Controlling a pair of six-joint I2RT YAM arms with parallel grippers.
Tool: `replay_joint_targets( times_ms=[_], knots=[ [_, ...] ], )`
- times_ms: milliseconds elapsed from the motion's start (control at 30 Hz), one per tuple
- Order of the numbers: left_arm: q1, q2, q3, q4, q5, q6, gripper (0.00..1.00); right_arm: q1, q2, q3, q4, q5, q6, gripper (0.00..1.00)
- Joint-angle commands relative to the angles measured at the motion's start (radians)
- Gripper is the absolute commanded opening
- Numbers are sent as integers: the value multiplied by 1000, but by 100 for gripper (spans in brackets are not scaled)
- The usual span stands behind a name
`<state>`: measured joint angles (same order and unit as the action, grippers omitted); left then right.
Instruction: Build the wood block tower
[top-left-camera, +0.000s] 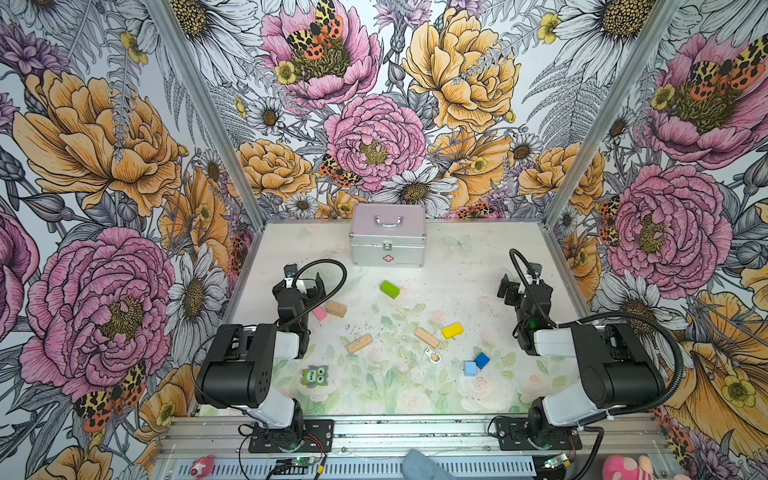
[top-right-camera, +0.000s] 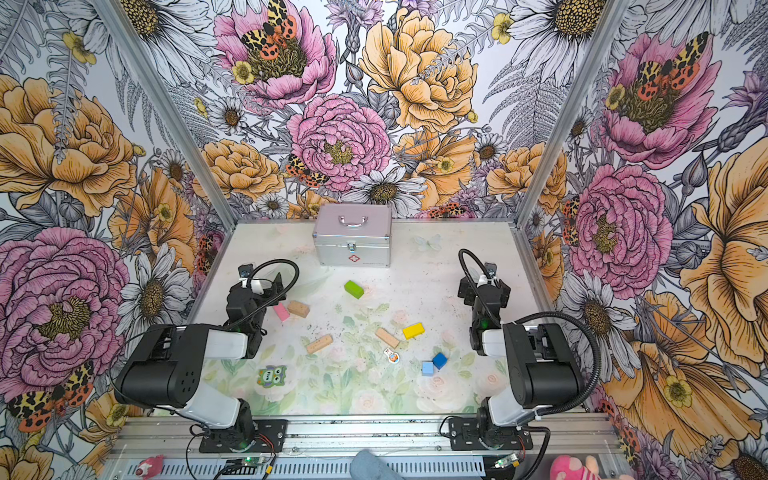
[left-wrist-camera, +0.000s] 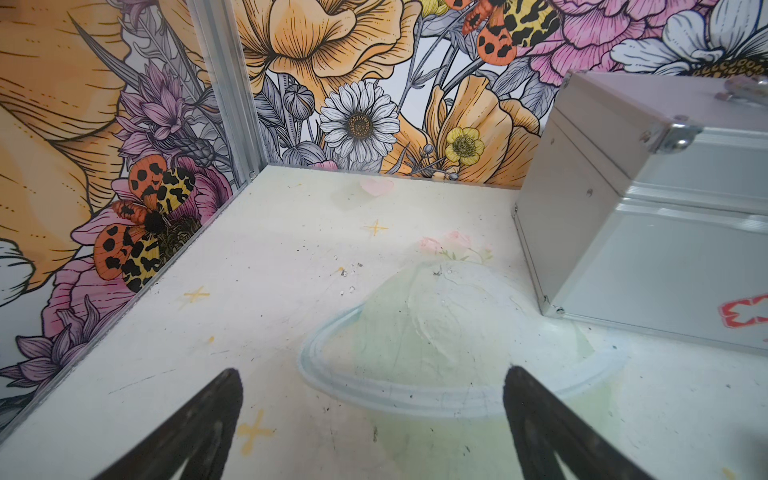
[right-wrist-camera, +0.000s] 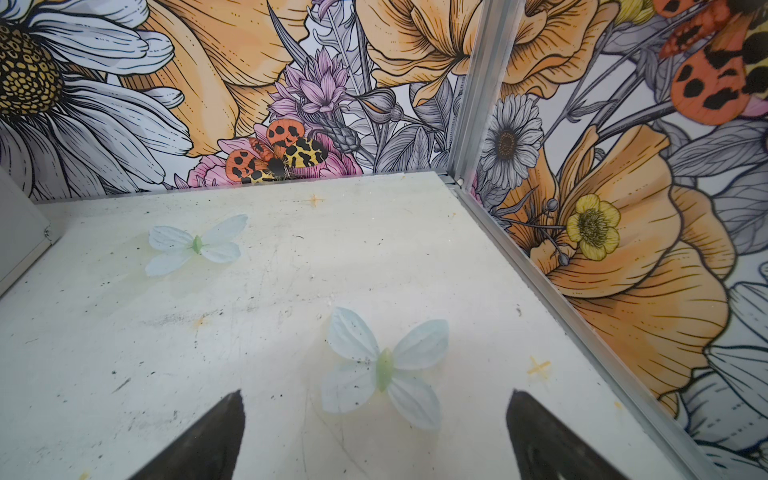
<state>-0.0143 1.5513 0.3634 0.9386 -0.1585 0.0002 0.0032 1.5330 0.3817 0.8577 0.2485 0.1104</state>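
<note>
Both top views: wood blocks loose on table.

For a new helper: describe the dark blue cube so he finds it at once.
From the silver metal case at the back, look forward and right. Two cubes sit together: the dark blue cube is farther back than the light blue cube.

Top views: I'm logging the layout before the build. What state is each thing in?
left gripper, open, empty.
right gripper, open, empty.
silver case, shut, upright.
green block, lying loose.
pink block, lying loose.
yellow block, lying loose.
left tan block, lying loose.
middle tan block, lying loose.
right tan block, lying loose.
dark blue cube, loose.
light blue cube, loose.
owl figure, lying flat.
small figure, lying flat.
tower, not yet begun.
</note>
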Motion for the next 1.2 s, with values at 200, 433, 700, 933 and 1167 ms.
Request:
replay_joint_targets(
  times_ms=[200,433,700,933,1167],
  knots=[
    [8,-31,33,-53,10,5,99,11,-71,54,-127,0,-19,100],
    [-15,-215,162,-457,-14,7,99,32,-278,321,-756,149,-3,100],
    [-84,-395,312,-848,-80,-113,99,92,-226,748,-1401,224,223,100],
    [-236,-469,442,-1036,-122,-147,99,243,-141,825,-1556,114,305,100],
    [-291,-486,480,-1141,-107,-171,99,389,16,962,-1617,116,400,100]
  ],
)
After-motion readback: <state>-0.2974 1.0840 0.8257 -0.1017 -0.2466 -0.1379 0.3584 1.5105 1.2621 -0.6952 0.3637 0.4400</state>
